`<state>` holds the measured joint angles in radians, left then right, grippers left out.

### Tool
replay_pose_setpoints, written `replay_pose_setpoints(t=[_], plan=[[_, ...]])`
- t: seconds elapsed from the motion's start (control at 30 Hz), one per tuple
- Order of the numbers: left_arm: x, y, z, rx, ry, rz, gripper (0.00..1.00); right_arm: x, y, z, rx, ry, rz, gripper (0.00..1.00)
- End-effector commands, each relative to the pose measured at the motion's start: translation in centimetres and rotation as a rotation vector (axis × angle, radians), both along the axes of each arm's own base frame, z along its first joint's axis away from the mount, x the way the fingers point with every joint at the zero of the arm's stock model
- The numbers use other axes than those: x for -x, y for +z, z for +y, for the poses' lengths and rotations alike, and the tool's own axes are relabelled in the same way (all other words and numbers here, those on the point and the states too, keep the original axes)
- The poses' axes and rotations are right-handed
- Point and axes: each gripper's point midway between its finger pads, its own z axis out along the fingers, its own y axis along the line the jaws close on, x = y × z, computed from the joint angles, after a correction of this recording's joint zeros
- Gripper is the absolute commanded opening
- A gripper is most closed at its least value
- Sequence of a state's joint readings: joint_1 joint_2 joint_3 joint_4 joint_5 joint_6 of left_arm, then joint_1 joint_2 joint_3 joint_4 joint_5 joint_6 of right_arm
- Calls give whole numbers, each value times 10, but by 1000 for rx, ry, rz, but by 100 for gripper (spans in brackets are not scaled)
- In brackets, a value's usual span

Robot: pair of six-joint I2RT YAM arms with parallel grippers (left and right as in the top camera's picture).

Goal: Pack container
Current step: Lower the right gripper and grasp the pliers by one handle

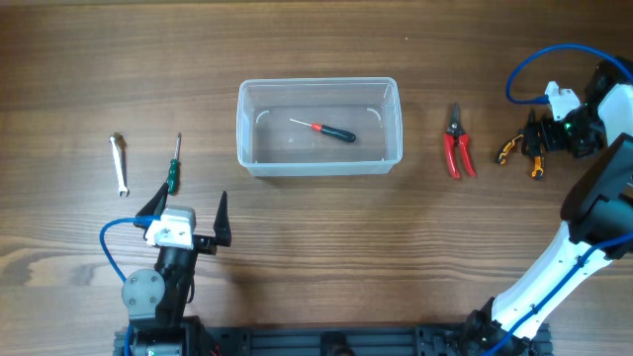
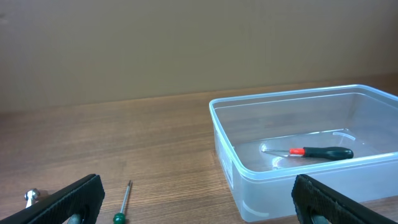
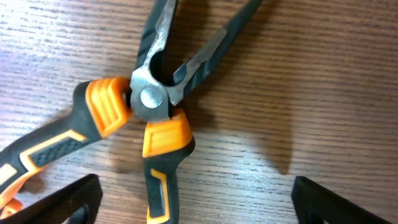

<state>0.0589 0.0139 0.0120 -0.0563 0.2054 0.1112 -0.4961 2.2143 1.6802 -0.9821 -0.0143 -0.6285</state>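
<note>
Orange-handled pliers (image 3: 152,106) on wood table (image 3: 311,93) beneath wide-spread right claw (image 3: 196,190).

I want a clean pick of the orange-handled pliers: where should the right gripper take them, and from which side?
Likely across the pivot, straight down from above. The orange-handled pliers lie flat on the table, handles and nose splayed open, so the pivot is the one compact spot the right gripper can span.

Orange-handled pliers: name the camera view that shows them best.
Right wrist view. The orange-handled pliers fill the frame up close, so the pivot, the spread metal tips and the orange-and-black handles are all clear. The overhead view shows them tiny and partly covered at the far right. The left wrist view does not show them.
</note>
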Motion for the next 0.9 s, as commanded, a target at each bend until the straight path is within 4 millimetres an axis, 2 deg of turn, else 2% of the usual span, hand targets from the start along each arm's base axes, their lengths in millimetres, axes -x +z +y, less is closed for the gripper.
replay_pose_setpoints(t=[0.0, 0.07, 0.17, 0.43, 0.87], plan=[[0, -2, -1, -12, -2, -1, 100, -3, -3, -2, -1, -5, 3, 79], [0, -2, -1, -12, -2, -1, 100, -4, -3, 0, -12, -5, -2, 74], [0, -2, -1, -12, -2, -1, 100, -4, -3, 0, -14, -17, -3, 73], [0, -2, -1, -12, -2, -1, 100, -1, -5, 5, -41, -29, 4, 46], [0, -2, -1, -12, -2, -1, 100, 2, -6, 7, -45, -28, 15, 51]])
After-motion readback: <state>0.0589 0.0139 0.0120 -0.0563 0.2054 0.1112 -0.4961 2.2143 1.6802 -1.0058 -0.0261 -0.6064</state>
